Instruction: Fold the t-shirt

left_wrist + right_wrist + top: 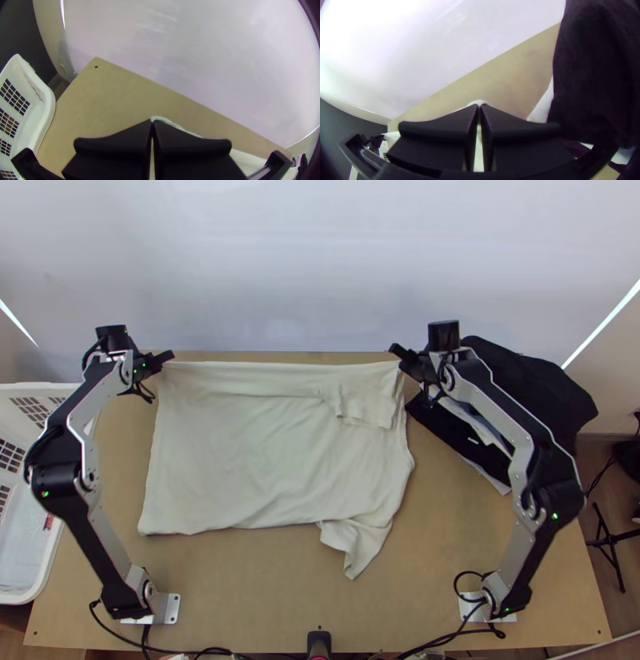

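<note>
This looks like a robotics lab: arms [98,542] mounted on a table [264,596], trailing cables [435,642], a tripod [607,542].

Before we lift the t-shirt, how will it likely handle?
Probably floppy: the t-shirt lies in soft creases, with a loose flap on its near side. Its body should hang and may swing, since the left gripper and right gripper pinch only the far corners. That flap might trail or fold under.

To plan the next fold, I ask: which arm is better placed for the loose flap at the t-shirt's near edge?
Right, probably: the loose flap lies nearer the right gripper than the left gripper. The right one, however, is shut on the t-shirt's far corner, so should release first.
</note>
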Motion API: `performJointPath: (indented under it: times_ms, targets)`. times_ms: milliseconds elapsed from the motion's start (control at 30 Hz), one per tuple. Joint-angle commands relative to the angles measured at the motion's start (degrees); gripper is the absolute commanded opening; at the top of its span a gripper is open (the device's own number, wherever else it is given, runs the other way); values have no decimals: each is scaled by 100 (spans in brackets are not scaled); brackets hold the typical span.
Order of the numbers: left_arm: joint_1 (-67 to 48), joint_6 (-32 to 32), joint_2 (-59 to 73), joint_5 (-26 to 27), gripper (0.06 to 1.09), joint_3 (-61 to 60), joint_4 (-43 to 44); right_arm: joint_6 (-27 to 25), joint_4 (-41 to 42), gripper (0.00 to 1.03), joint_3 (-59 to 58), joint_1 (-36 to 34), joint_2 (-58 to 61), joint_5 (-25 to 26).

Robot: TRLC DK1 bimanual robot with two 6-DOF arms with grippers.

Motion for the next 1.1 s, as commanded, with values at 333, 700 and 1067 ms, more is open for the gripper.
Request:
performJointPath:
  times_ms: [333, 700, 1067]
  targets:
    - [-18, -82, 436, -268, 9, 733, -767, -5, -592, 3, 560, 77, 434, 50]
    - [62, 638, -804, 339, 9, -753, -1400, -5, -1075, 3, -767, 270, -480, 50]
    - [413, 832, -1428, 752, 9, -1992, -1154, 13, -1137, 4, -1936, 516, -875, 50]
